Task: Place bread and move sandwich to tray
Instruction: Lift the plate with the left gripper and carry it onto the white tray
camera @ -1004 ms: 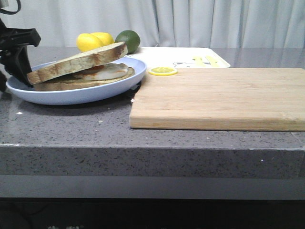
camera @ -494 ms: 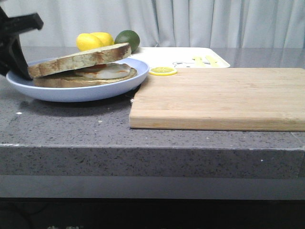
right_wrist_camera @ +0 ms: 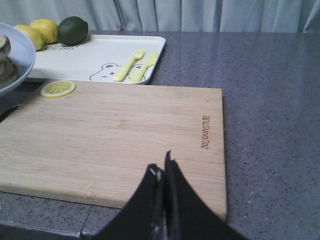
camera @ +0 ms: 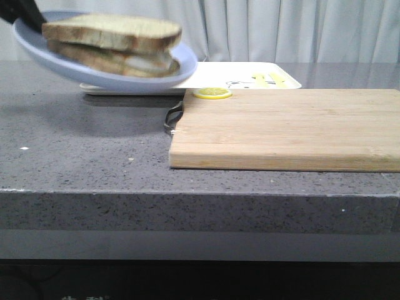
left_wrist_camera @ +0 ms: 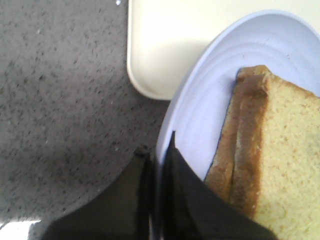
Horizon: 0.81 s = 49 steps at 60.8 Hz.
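The pale blue plate is held in the air, tilted, over the near left part of the white tray. The sandwich lies on it, a bit of white egg showing at its edge, with the plain bread slice on top. My left gripper is shut on the plate's rim, close to the bread's crust. It also shows in the front view at the top left. My right gripper is shut and empty above the wooden cutting board.
The cutting board fills the right of the counter, with a lemon slice at its far left corner. Two lemons and a lime sit at the tray's far end. Yellow cutlery shapes mark the tray.
My left gripper has lifted the plate with the sandwich off the counter and carried it up and right, over the tray's edge. The lemons and lime are now hidden behind it.
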Each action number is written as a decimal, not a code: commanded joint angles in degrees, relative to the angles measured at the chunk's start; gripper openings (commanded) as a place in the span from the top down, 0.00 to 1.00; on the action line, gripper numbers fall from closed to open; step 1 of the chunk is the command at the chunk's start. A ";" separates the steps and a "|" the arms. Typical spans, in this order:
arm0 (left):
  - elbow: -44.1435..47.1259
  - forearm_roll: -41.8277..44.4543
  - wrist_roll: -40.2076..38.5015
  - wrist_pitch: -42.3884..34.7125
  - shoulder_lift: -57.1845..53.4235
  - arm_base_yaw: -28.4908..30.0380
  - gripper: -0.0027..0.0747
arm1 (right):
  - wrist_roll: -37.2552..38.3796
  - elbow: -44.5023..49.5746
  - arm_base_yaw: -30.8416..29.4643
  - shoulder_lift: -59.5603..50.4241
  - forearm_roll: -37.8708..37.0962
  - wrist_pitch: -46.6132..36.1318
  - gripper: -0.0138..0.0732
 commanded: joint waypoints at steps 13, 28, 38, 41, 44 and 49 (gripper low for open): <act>-17.46 -10.47 0.43 2.68 7.96 0.00 0.99 | 0.01 -1.57 -0.22 0.41 -0.42 -4.23 0.91; -38.63 -14.88 0.43 8.23 22.68 0.00 0.99 | 0.01 -1.57 -0.22 0.41 -0.42 -4.21 0.91; -55.26 -18.35 -0.57 13.76 34.28 0.00 0.99 | 0.01 -1.57 -0.22 0.41 -0.42 -4.10 0.91; -59.80 -18.84 -1.55 14.70 37.32 0.00 0.99 | 0.01 -1.57 -0.22 0.41 -0.42 -4.10 0.91; -63.63 -18.84 -2.61 14.95 39.59 0.00 0.99 | 0.01 -1.57 -0.22 0.41 -0.42 -4.10 0.91; -67.95 -18.84 -3.91 15.22 43.15 0.00 0.99 | 0.01 -1.57 -0.22 0.41 -0.42 -4.05 0.91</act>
